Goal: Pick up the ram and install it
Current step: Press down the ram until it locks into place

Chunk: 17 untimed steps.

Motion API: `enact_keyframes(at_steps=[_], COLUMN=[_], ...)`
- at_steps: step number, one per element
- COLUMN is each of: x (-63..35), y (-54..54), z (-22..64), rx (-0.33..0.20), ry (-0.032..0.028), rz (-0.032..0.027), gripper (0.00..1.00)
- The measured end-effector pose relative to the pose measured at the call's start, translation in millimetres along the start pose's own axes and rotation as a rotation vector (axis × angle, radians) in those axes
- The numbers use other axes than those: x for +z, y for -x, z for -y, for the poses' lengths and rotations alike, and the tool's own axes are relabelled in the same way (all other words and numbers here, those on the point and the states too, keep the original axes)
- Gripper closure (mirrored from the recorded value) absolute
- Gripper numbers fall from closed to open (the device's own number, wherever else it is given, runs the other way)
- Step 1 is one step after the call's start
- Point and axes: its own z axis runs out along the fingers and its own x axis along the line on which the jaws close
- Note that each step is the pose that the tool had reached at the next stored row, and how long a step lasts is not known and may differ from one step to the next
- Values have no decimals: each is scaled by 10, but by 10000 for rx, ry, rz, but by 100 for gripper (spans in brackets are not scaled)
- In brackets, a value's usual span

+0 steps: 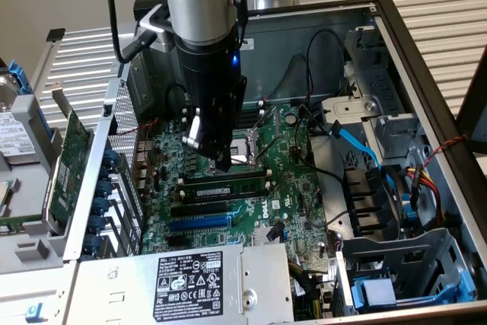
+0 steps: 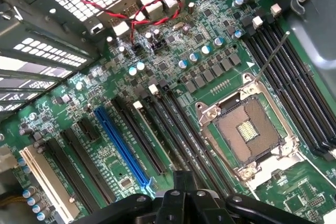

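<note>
- Ram (image 1: 228,185): we locate the long green stick lying seated along a memory slot on the motherboard (image 1: 297,188), just beside the CPU socket (image 1: 243,154) on the side toward the blue expansion slot (image 1: 199,221).
- We note the ram runs parallel to the socket's edge, with empty black slots (image 1: 202,207) between it and the blue slot.
- Gripper (image 1: 222,164): we find it hanging on the arm directly above the socket's near edge, its tip just above the ram's middle.
- We record its fingers as drawn fully together, with nothing between them; we cannot tell whether the tip touches the ram.
- In the wrist view, we see the gripper (image 2: 189,198) body over the board, the open CPU socket (image 2: 247,129) beside it and the blue expansion slot (image 2: 123,148) on the gripper's other side past several black slots.
- Beyond the socket from the ram, we see further black memory slots (image 2: 294,77) with white end clips.
- Outside the case, well apart from the socket, a broader green expansion card (image 1: 72,161) stands at the exterior view's left.
- A labelled power supply (image 1: 190,279) sits past the blue slot from the socket.
</note>
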Motion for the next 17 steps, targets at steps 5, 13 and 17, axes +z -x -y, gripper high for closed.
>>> enact_keyframes(at_steps=[5,13,17], x=[1,2,3], y=[0,0,0], z=[0,0,0], rx=[754,2029,2686], ry=[7,16,22], rz=[-21,-59,-78], gripper=[90,90,90])
